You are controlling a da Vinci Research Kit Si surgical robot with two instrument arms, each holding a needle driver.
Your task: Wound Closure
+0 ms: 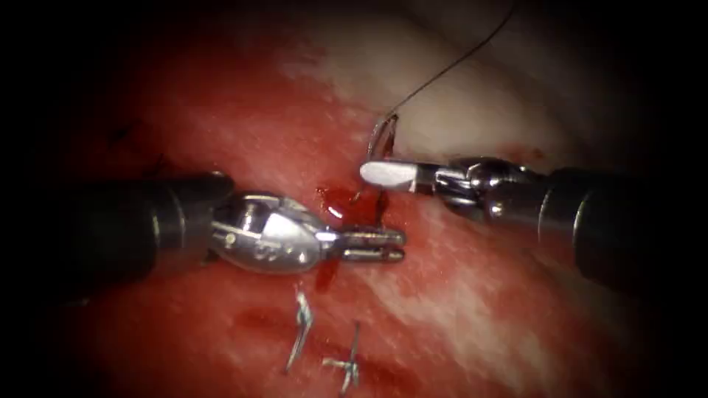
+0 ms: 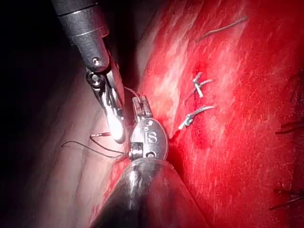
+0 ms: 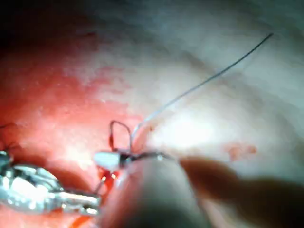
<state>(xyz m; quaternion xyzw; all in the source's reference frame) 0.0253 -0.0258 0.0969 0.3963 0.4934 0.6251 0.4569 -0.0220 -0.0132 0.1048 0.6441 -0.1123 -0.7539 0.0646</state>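
Observation:
My right tool (image 1: 385,175) comes in from the right with its jaws shut on the curved needle (image 1: 379,138), near its thread end. A small loop of thread arcs up above these jaws, seen too in the right wrist view (image 3: 118,129). A dark length of the needle runs down into the red fluid (image 1: 341,200) at the cut; its tip is hidden. The thread (image 1: 450,68) leaves the needle's end and rises to the upper right. My left tool (image 1: 397,245) lies across the cut just below, its jaws a narrow gap apart with nothing seen between them.
Two earlier stitches with cut thread ends (image 1: 301,328) (image 1: 348,362) stand lower along the cut, also in the left wrist view (image 2: 198,86). Pale tissue (image 1: 472,110) lies right of the cut, redder tissue (image 1: 243,125) left. The two tools sit close together.

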